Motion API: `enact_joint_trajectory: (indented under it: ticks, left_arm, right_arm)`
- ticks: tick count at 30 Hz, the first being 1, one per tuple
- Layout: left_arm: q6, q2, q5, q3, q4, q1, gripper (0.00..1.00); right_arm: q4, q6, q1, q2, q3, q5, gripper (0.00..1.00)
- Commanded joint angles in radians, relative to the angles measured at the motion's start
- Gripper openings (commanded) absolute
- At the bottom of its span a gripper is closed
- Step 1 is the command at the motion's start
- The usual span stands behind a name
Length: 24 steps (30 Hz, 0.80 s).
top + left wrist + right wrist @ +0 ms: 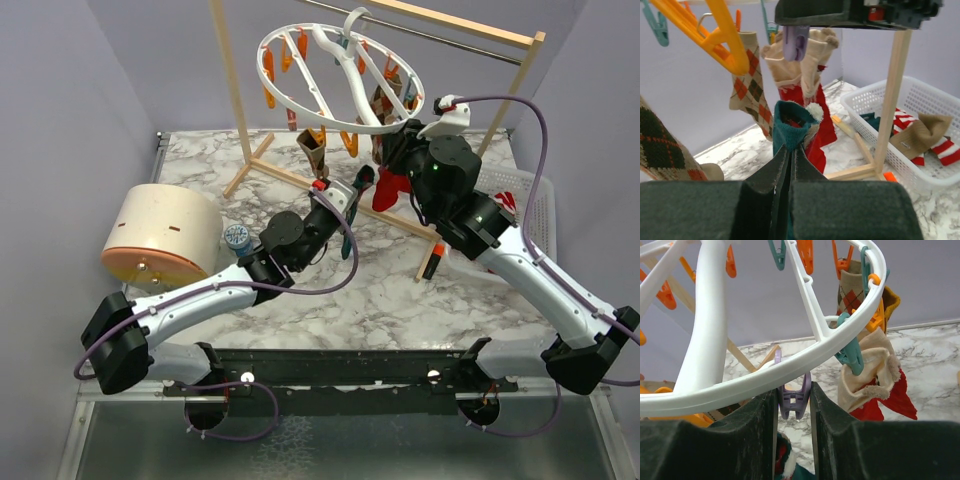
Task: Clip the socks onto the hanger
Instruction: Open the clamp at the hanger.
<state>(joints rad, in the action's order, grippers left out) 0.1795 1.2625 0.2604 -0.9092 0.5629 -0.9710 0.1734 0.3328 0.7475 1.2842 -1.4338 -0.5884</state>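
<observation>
The white hanger ring (300, 95) hangs from the wooden rack, also in the right wrist view (790, 367). My left gripper (790, 147) is shut on a dark teal sock (790, 125) and holds it up just below a purple clip (796, 42). My right gripper (794, 390) is shut on that purple clip (794, 400) under the ring. A red sock with tan cuff (805, 75) hangs from a teal clip (850, 350). Brown patterned socks (747, 85) hang beside it. In the top view the grippers meet near the ring's front edge, left (358, 185), right (400, 140).
A white basket (900, 145) at the right holds red-white striped and tan socks. The wooden rack frame (235, 80) stands on the marble table. A round tan container (165, 235) sits at the left. A black-and-orange marker (432, 262) lies by the rack's foot.
</observation>
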Motion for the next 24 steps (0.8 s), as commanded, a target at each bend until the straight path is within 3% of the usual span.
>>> enact_joint_trajectory:
  ticks: [1, 24]
  left_arm:
    - [-0.012, 0.038, 0.102, -0.045, 0.076, -0.002, 0.00]
    - [0.019, 0.103, 0.102, -0.118, 0.130, 0.000, 0.00]
  right_arm:
    - [0.010, 0.015, 0.007, -0.026, -0.016, 0.036, 0.00]
    - [0.002, 0.034, 0.007, -0.043, 0.027, 0.075, 0.00]
